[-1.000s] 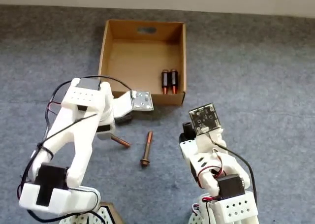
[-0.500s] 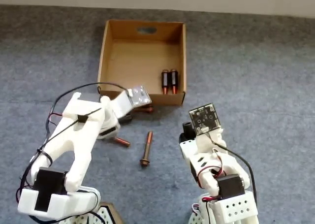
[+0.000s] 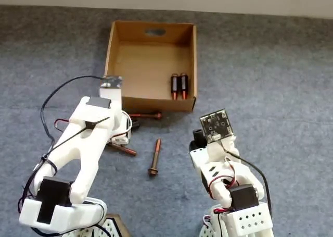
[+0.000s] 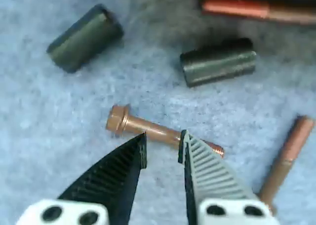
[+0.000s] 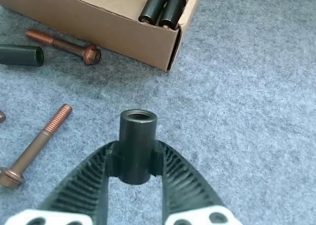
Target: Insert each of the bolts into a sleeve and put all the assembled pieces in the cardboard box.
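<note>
Box (image 3: 156, 104) holding two assembled pieces (image 3: 179, 86) | three bolts (image 3: 154, 156) lying loose | left gripper (image 4: 163, 136) hovering slightly ajar over one | right gripper (image 5: 134, 151) clamping sleeve (image 5: 138, 131)

Grey carpeted desk (image 3: 281, 80) with a cardboard box (image 3: 166, 104) and loose parts
3 bolts (image 3: 154, 156) lie on the carpet before the box's front wall, 1 just beside it; 2 dark sleeves (image 4: 217, 62) lie near them.

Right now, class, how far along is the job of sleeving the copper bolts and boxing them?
Done: two assembled bolt-in-sleeve pieces lie in the brown cardboard box. In hand: the right gripper holds a dark cylindrical sleeve; the left gripper is open over a copper bolt. Remaining: that bolt, two more loose bolts and two dark sleeves on the grey carpet, none joined.
</note>
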Available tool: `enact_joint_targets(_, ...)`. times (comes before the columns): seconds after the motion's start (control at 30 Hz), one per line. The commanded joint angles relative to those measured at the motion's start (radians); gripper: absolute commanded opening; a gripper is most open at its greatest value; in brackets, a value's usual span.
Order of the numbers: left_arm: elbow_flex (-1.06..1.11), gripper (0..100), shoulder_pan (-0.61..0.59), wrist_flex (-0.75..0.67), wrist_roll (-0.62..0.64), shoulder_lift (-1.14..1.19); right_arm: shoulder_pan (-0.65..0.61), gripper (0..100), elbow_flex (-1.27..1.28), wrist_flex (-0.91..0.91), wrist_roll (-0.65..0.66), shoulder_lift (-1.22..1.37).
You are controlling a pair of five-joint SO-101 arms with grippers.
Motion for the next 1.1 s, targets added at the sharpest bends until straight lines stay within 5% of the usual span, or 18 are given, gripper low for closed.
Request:
enact_joint_targets(0.0,-0.047,13,0.016,0.054,0.13,-0.041,-0.004,0.6,-0.01,0.002,-0.003,-0.012)
enact_joint_targets(0.43,-0.008,13,0.012,-0.04,0.347,-0.028,-0.004,0.6,-0.01,0.005,-0.003,-0.012)
enact_joint_targets(1.07,0.099,13,-0.068,-0.157,0.348,-0.027,-0.004,0.6,-0.01,0.007,-0.003,-0.012)
